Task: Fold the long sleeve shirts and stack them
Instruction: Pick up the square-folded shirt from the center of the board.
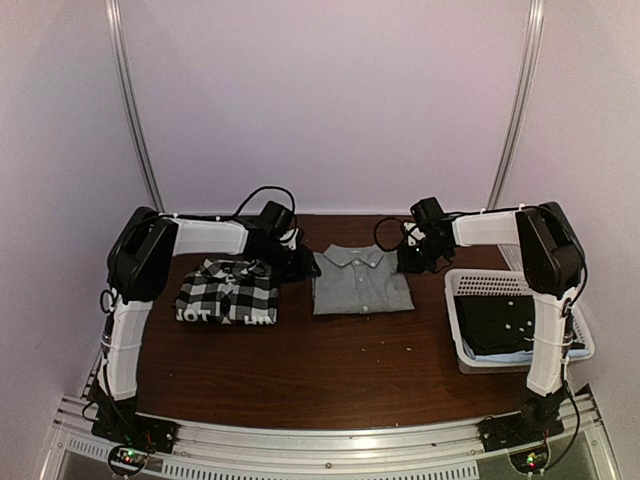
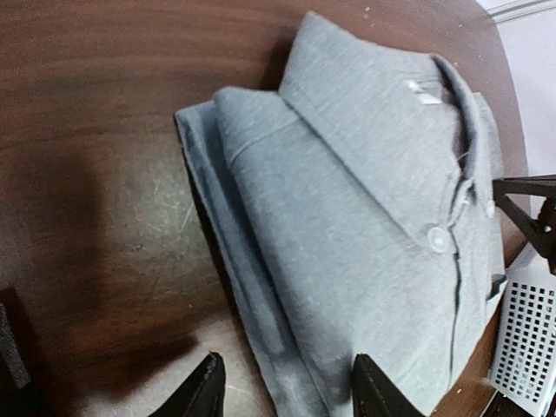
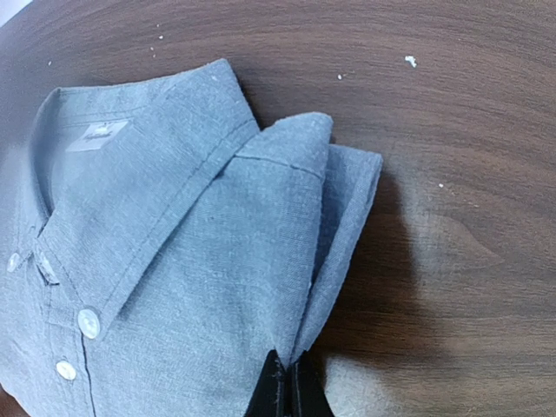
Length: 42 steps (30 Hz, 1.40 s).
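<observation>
Fingers [image 2: 205, 396] of your left end effector [image 2: 287, 387] sit lowest in its wrist view. They stand apart, open, with nothing held. Under the gap are the folded edge of the grey shirt [image 2: 365, 217] and the bare wooden table [image 2: 95, 174].

Your right end effector [image 3: 285, 391] is closed, its tips pressed together right at the folded side edge of the grey shirt. You cannot tell from that view whether any cloth is pinched between them.

Grey shirt: folded to a rectangle, buttoned, collar toward the far side. It lies flat at the middle of the table, between your two end effectors.

Checked shirt [image 1: 228, 292]: black and white, also folded. It lies on the table to the left of the grey one, near it but not touching. The two are side by side, not stacked.

White perforated basket [image 1: 455, 320]: at the right edge of the table, under your right arm, with a dark garment [image 1: 500, 325] inside.
</observation>
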Motion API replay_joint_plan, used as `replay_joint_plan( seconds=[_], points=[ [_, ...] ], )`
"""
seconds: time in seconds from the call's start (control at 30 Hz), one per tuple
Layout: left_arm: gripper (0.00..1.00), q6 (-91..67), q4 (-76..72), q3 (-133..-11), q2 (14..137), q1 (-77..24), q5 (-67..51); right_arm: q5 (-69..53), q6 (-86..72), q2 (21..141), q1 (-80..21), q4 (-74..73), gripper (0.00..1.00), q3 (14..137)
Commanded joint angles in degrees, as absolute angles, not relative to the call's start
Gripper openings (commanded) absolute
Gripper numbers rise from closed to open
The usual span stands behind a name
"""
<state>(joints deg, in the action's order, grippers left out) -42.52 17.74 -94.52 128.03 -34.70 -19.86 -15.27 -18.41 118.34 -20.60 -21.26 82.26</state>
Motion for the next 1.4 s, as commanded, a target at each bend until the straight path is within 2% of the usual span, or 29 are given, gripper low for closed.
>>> replay_joint_plan(
  seconds=[0.0,0.23,0.47,0.6,0.73,1.1,1.37],
  points=[
    [0.51,-41.3,17.4,-97.9,130.7,-35.6,-19.6,-16.1,-19.1,118.0,-20.5,-21.1,0.00,82.8],
    [0.45,-41.2,19.6,-100.1,133.1,-36.3,-15.3,-16.1,-19.1,117.9,-20.5,-21.0,0.00,82.4],
    [0.32,-41.8,20.4,-101.5,135.5,-37.1,-15.8,-16.6,-19.1,118.1,-20.5,-20.8,0.00,82.4],
    [0.20,-42.6,19.7,-101.8,135.7,-37.2,-16.5,-17.4,-19.2,118.2,-20.7,-20.6,0.00,82.4],
    [0.00,-43.0,19.0,-102.5,135.1,-37.3,-17.1,-18.2,-19.7,117.6,-21.0,-19.8,0.00,81.8],
    [0.00,-42.4,19.7,-102.5,128.0,-37.2,-16.3,-19.5,-21.2,113.7,-22.4,-20.0,0.00,81.9],
    [0.00,-41.7,20.7,-98.1,120.8,-36.7,-15.7,-20.5,-23.4,109.6,-24.8,-19.6,0.00,82.0]
  ],
)
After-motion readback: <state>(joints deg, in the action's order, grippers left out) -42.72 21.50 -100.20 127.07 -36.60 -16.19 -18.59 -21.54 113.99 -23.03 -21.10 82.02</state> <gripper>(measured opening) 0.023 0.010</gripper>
